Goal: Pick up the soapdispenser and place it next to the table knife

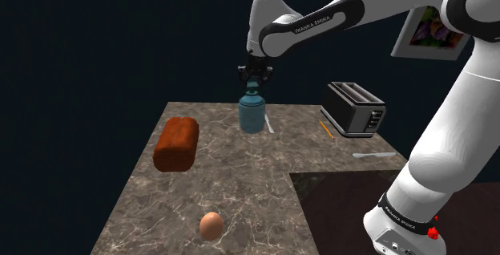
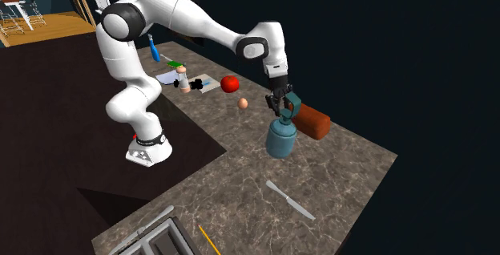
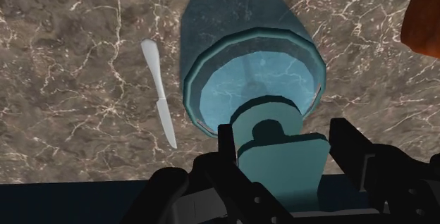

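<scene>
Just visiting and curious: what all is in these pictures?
soap dispenser: one, teal, under gripper, beside knife
table knife: one, white, beside dispenser
white utensil: one, near toaster
toaster: one, black and silver, shoulder view's right
pencil: one, yellow, beside toaster
bread loaf: one, reddish brown, shoulder view's left
egg: one, brown, shoulder view's foreground
red fruit: one, beyond the egg, second exterior view
counter: one, brown marble
arm: one, white
gripper: one, black, over dispenser's pump

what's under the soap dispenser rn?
Marbled counter shows around the soap dispenser, with the table knife beside it. The patch directly beneath is covered by its body.
</scene>
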Available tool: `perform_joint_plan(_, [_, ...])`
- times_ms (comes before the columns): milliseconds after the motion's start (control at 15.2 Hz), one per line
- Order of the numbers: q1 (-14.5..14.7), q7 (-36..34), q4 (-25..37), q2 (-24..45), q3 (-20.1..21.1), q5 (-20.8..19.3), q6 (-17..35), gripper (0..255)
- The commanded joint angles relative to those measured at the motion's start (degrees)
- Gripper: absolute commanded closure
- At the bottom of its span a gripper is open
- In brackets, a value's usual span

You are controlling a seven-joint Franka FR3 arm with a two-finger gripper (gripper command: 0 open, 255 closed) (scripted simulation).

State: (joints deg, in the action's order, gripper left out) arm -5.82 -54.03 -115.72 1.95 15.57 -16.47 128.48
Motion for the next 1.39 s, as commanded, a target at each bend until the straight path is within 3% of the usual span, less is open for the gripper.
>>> perform_joint_plan(0, [0.02, 0.49, 1.10, -0.38, 0.04, 0.42, -1.37, 255])
perform_joint_plan(1320, [0.21, 4.60, 13.74, -2.68, 0.27, 3.21, -15.79, 255])
